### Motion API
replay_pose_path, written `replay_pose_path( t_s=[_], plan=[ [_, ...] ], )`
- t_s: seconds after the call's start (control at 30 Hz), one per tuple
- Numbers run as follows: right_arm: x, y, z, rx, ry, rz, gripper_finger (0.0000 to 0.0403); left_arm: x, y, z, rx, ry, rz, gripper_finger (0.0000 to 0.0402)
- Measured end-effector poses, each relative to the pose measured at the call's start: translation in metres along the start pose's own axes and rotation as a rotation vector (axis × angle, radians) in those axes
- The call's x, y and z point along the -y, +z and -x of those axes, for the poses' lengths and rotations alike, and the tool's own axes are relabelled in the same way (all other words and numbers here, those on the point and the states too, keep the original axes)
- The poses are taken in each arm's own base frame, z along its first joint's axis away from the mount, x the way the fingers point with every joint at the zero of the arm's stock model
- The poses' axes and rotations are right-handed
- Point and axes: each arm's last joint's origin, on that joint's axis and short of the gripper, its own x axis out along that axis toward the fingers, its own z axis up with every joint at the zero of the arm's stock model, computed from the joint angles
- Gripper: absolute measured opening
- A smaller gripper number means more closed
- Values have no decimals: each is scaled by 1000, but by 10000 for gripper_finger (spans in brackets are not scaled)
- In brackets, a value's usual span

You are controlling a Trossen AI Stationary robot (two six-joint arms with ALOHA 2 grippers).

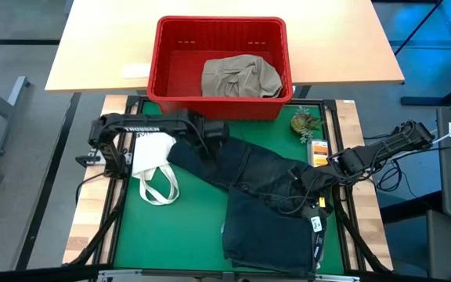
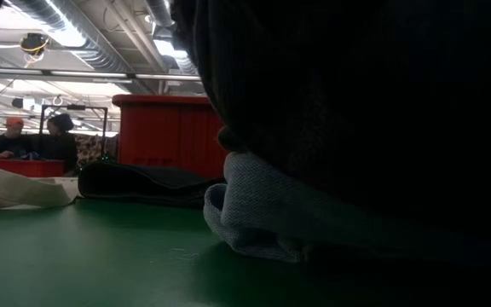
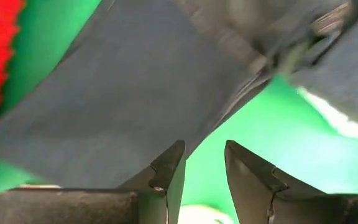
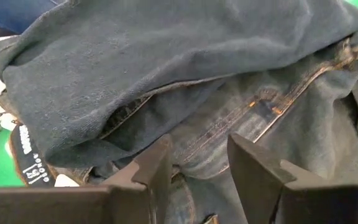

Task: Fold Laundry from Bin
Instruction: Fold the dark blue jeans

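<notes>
- High view: the red bin (image 1: 171, 59) stands at the far edge of the green table (image 1: 171, 235), and a khaki-beige garment (image 1: 239, 76) lies inside it, not yet taken out. Dark jeans (image 1: 249, 188) lie spread on the table, one leg angled toward the bin, the other part doubled over near the front edge. A white tote bag (image 1: 153, 160) lies just beside the left arm. The left tool (image 1: 214, 135) sits at the end of the angled leg, the right tool (image 1: 302, 178) over the waist area.
- Low view: a fold of the jeans fills the foreground; the bin shows behind it.
- Left wrist view: the left tool's fingers (image 3: 166, 171) stand slightly spread just off the denim edge, pinching nothing visible.
- Right wrist view: the right tool's fingers (image 4: 154, 168) are spread above the seams, with no cloth between them.
- Judgement: the fold is half made at most; the jeans need finishing, and the khaki piece is left.
</notes>
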Motion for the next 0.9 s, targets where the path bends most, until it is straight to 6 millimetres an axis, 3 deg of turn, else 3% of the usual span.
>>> replay_pose_path(
  t_s=[0.17,0.37,0.57,0.9],
  plan=[
    [-1,-4,0,-37,14,-14,154,-26,-15,21,12,29,45,108],
    [-2,-6,0,-61,19,-20,154,-45,-55,27,128,16,176,108],
    [-1,-6,0,-56,18,-20,154,-58,-88,-1,220,46,290,108],
    [-1,-5,0,-53,17,-18,154,-73,-115,-47,108,205,450,122]
  ],
)
